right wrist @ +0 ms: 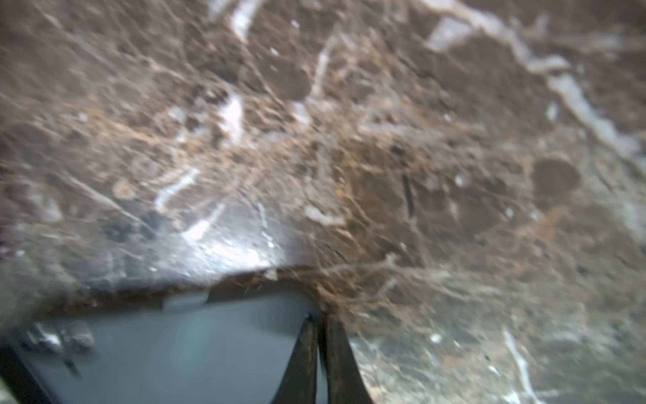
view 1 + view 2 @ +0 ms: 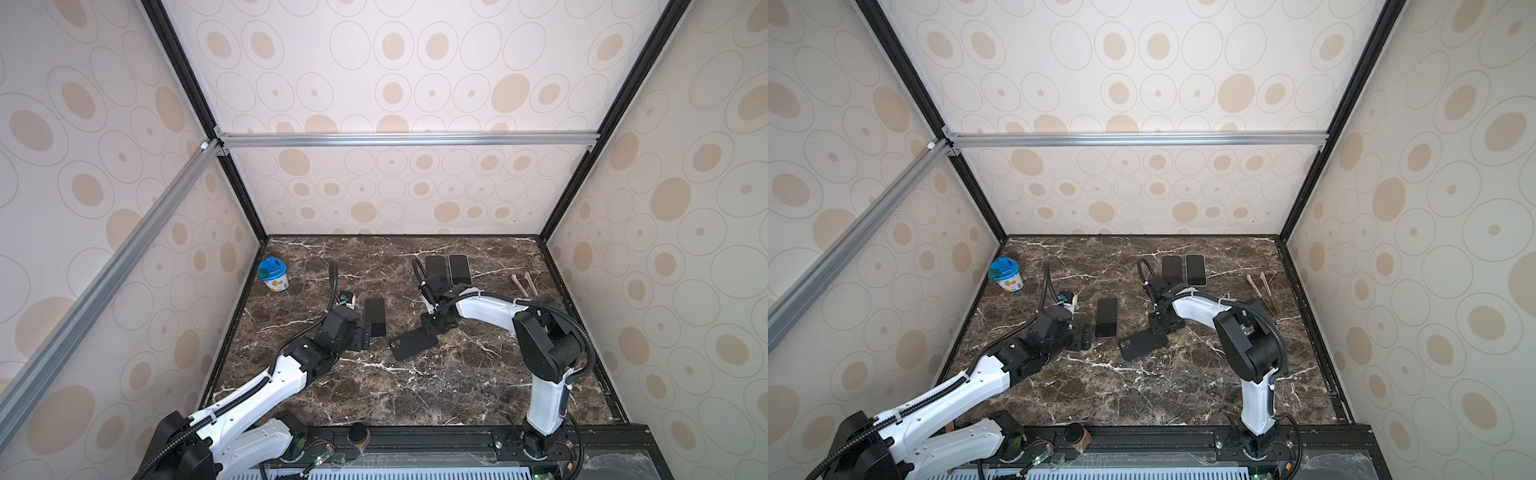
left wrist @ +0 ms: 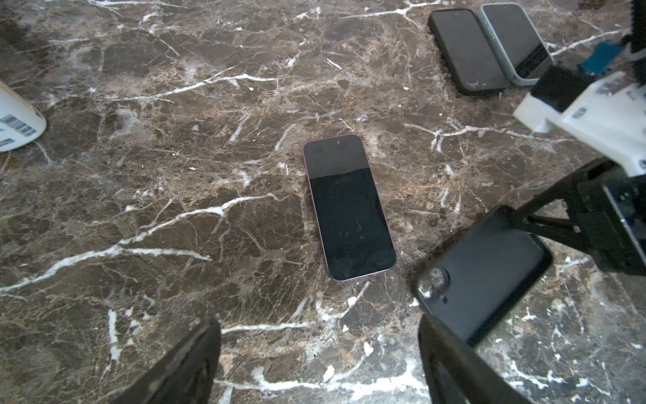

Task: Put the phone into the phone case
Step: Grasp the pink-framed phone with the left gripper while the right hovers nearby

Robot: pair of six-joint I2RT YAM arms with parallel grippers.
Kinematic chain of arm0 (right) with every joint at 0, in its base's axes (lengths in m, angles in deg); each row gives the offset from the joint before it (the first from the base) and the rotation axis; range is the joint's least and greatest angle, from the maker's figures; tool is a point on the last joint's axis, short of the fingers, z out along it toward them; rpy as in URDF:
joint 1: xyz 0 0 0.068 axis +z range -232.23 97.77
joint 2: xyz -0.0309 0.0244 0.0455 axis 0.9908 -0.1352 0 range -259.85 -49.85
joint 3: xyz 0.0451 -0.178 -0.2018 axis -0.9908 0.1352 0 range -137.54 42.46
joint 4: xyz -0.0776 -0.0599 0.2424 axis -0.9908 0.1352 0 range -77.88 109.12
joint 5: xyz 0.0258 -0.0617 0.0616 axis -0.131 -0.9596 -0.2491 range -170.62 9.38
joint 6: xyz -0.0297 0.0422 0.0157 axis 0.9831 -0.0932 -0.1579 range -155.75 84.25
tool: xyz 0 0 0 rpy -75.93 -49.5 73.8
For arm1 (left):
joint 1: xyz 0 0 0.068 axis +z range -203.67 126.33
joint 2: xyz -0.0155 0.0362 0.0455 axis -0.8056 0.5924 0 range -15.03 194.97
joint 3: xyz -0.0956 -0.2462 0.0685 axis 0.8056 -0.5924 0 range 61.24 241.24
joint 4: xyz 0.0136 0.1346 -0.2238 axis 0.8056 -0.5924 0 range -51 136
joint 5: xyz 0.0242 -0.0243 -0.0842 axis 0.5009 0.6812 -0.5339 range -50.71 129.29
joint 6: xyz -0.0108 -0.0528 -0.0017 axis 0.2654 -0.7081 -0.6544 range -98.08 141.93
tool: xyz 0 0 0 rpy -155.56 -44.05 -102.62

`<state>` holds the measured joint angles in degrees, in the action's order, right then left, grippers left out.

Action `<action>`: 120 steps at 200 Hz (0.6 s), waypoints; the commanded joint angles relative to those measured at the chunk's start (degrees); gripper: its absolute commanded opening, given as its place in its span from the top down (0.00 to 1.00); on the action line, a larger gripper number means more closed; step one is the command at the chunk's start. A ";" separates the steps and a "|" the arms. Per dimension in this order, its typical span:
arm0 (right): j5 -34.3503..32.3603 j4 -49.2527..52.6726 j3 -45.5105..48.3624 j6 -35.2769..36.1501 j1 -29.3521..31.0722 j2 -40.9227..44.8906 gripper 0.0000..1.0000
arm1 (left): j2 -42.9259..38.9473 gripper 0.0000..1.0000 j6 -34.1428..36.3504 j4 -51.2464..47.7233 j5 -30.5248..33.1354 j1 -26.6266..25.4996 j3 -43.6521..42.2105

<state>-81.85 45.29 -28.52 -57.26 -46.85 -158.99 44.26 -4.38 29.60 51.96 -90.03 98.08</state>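
The phone [image 2: 375, 316] [image 2: 1106, 316] lies flat, screen up, left of the table's middle; its pink rim shows in the left wrist view [image 3: 349, 210]. The black phone case [image 2: 412, 341] [image 2: 1143, 344] [image 3: 486, 276] lies at an angle just right of it, inner side up with the camera cutout towards the left arm. My right gripper [image 2: 428, 330] [image 2: 1158, 330] [image 1: 320, 325] is shut on the case's far rim [image 1: 167, 349]. My left gripper [image 2: 368, 336] [image 2: 1086, 336] [image 3: 320, 335] stands open and empty at the phone's near end, well above the marble.
Two more phones [image 2: 435, 268] [image 2: 459, 269] lie side by side at the back. A white cup with a blue lid [image 2: 272, 274] stands back left. Two pink sticks [image 2: 525, 284] lie back right. A small dark cylinder [image 2: 358, 434] sits on the front rail.
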 commanded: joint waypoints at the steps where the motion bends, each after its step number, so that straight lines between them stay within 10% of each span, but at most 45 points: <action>1: -3.71 3.07 3.42 -5.52 0.15 2.60 0.94 | -0.75 0.11 -0.50 -0.82 -0.18 0.73 -0.14; 120: -4.47 2.13 8.54 -13.41 -1.36 8.24 1.00 | 1.62 0.07 -1.12 2.06 -2.53 1.47 0.23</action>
<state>-84.76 46.38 -21.42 -67.87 -47.92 -152.63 45.35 -4.45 30.32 49.90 -89.11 98.08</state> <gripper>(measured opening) 0.044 0.906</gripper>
